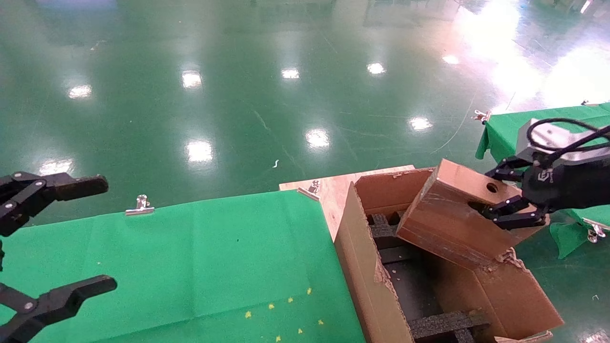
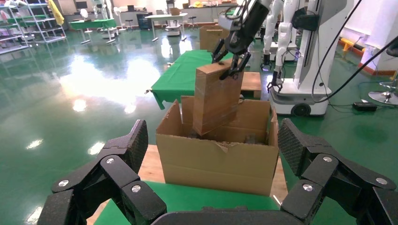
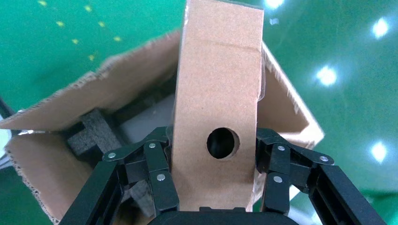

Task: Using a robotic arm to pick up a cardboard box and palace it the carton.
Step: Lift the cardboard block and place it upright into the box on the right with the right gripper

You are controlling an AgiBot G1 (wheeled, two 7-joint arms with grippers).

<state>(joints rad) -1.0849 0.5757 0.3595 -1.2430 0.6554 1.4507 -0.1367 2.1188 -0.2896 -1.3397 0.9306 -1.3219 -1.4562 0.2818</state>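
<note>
While the left gripper idles wide open lower left, right gripper jaws clamp the tilted cardboard box over the carton.

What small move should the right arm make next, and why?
Probably lower further before releasing: the right gripper holds the cardboard box tilted, its lower end just inside the carton above the black foam. The left gripper is parked, open.

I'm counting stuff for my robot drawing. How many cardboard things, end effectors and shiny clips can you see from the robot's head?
Cardboard things: 2, the small cardboard box and the big carton.
End effectors: 2, the left end effector open, the right end effector gripping the small box.
Shiny clips: 4.
Total: 8
</note>
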